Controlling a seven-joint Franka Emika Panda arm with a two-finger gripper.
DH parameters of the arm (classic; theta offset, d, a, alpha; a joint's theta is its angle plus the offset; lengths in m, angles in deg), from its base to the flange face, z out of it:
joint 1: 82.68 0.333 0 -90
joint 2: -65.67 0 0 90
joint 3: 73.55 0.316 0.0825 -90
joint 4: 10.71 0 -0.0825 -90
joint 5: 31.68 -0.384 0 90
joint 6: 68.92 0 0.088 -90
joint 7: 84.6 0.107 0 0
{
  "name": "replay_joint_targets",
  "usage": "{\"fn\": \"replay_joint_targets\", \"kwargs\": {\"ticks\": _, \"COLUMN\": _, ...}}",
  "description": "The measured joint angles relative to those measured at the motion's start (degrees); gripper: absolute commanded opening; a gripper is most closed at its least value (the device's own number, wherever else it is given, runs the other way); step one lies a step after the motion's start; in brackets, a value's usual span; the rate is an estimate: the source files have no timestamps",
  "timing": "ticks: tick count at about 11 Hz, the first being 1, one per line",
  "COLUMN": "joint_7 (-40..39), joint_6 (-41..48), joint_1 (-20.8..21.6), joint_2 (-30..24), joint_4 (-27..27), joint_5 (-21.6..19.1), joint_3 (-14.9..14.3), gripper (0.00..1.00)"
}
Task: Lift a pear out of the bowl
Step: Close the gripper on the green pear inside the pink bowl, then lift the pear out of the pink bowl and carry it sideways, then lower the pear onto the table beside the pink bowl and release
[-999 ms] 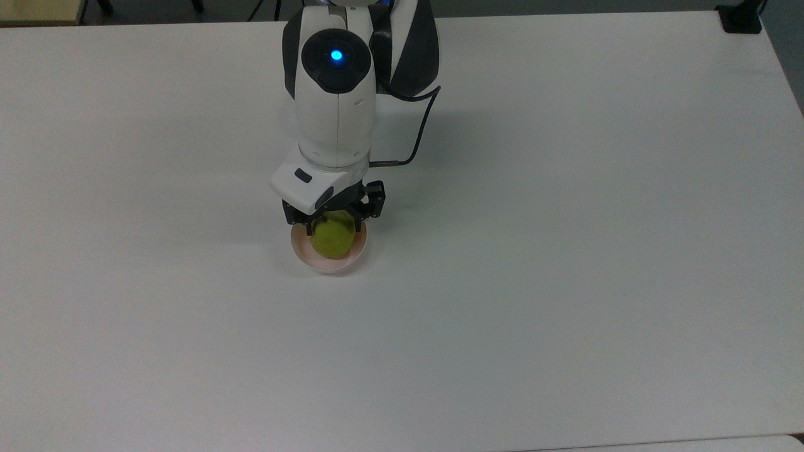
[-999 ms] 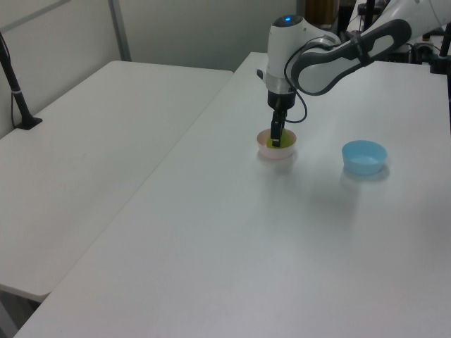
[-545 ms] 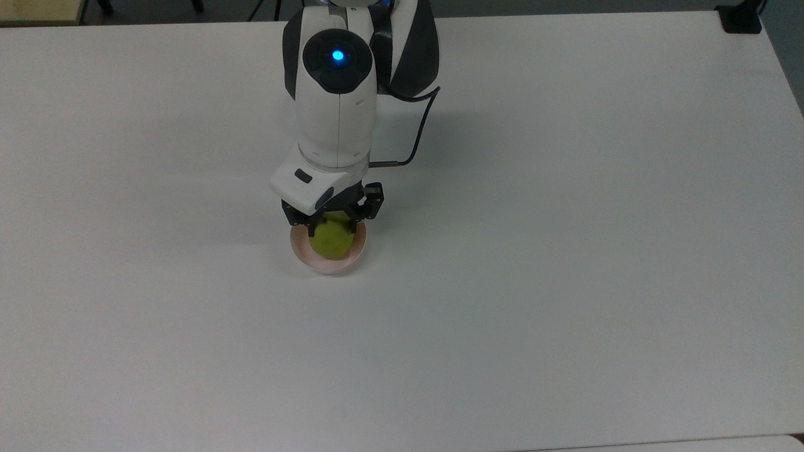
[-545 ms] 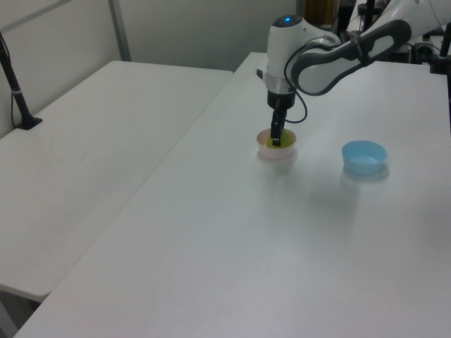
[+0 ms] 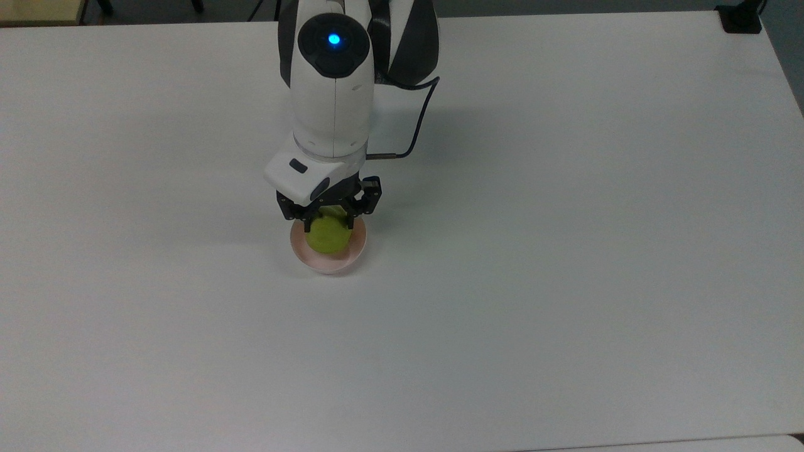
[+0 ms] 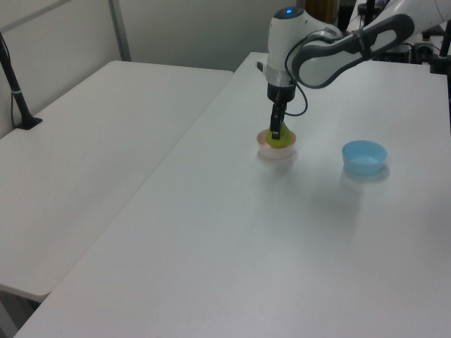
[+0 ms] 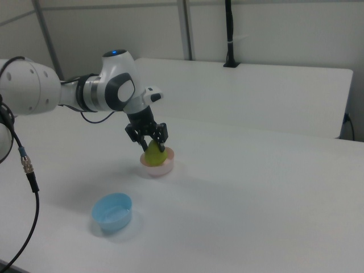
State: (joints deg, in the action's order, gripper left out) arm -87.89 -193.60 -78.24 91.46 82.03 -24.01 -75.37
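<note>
A pale pink bowl stands on the white table. The yellow-green pear hangs just above the bowl's inside, its lower part still within the rim. My gripper points straight down and is shut on the pear's upper part, one black finger on each side. The pear's stem is hidden by the gripper.
A light blue bowl stands apart from the pink bowl, toward the left view's right. A black cable loops from the wrist. A second white table adjoins on the left view's left.
The fingers closed onto the pear, and the arm has risen a little, lifting the pear off the bowl's bottom.
</note>
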Motion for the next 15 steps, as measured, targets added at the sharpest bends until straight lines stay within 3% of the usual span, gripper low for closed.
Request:
{"fn": "replay_joint_targets", "kwargs": {"ticks": 8, "joint_7": 0.01, "joint_6": 9.43, "joint_1": -0.74, "joint_2": -9.8, "joint_4": -3.02, "joint_5": -2.32, "joint_3": -0.22, "gripper": 0.35}}
{"fn": "replay_joint_targets", "kwargs": {"ticks": 12, "joint_7": -7.49, "joint_6": 8.48, "joint_1": -11.16, "joint_2": -9.12, "joint_4": -3.55, "joint_5": -2.37, "joint_3": -0.61, "gripper": 0.36}}
{"fn": "replay_joint_targets", "kwargs": {"ticks": 15, "joint_7": -10.21, "joint_6": 1.78, "joint_1": -15.35, "joint_2": -5.07, "joint_4": -3.45, "joint_5": -2.41, "joint_3": -0.64, "gripper": 0.36}}
